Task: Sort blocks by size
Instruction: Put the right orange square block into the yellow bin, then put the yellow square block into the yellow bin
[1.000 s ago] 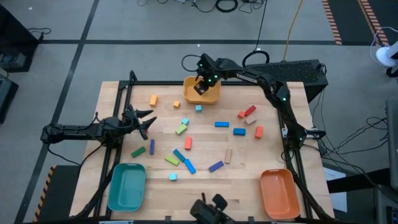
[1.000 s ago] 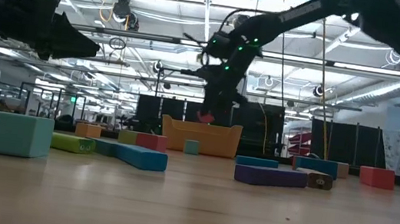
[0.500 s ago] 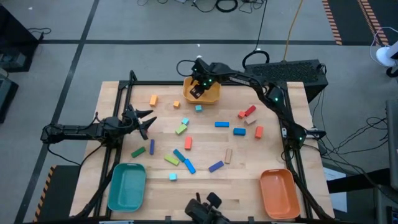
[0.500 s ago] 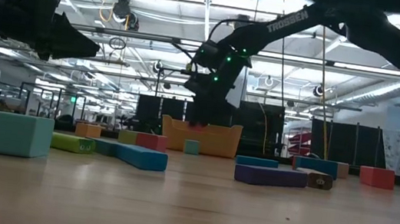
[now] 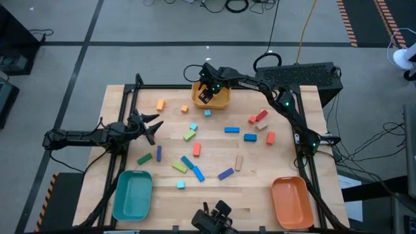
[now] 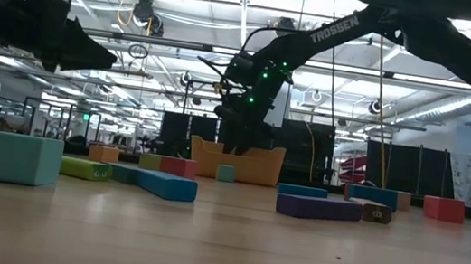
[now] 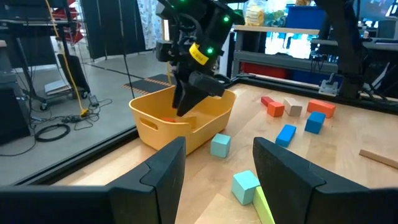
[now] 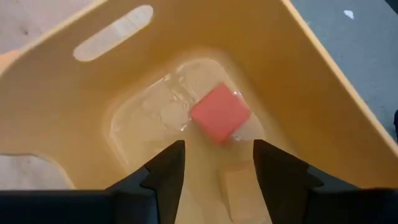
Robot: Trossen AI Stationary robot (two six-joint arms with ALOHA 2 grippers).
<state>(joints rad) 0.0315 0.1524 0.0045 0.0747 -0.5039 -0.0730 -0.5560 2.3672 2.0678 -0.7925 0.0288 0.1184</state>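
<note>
My right hand (image 8: 214,163) hangs inside the yellow tray (image 5: 221,100) at the far edge of the bench (image 5: 253,188), fingers spread, and a small red cube (image 8: 219,114) lies loose on the tray floor just below them. That and a pale orange block beside it are all I see sorted (the teal tray (image 5: 132,194) and orange tray (image 5: 291,201) show nothing inside). The other blocks (image 5: 194,148) lie scattered across the bench. My left hand (image 5: 153,127) waits, half spread, over the left edge.

The right gripper (image 5: 205,93) fills the yellow tray (image 5: 222,101) at top centre, walls hemming it in and a red cube (image 8: 219,114) on the floor between its parted fingers. Below, scattered blocks (image 5: 195,149) crowd the frame's middle. Open wood along the bottom centre, between the teal tray (image 5: 132,194) and orange tray (image 5: 292,201). The left gripper (image 5: 153,126) sits at mid-left.
</note>
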